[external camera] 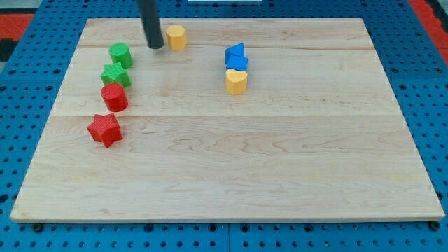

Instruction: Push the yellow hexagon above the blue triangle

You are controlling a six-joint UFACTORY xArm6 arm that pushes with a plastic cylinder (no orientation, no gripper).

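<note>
My tip (155,46) sits just left of the yellow hexagon (176,36), near the view's top. Blue triangle (236,54) well right of it. No pincer on this rig, only the rod.

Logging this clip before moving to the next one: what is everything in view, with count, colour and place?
yellow hexagon: 1, yellow, top of the board, left of centre
blue triangle: 1, blue, upper centre-right
blue block: 1, blue, touching just under the triangle; shape unclear
yellow heart: 1, yellow, directly below the blue pair
green blocks: 2, green, upper left, a rounded one over a star
red blocks: 2, red, left side, a rounded one and a star below it
board: 1, pale wood, on a blue pegboard
my tip: 1, dark rod, just left of the yellow hexagon
</note>
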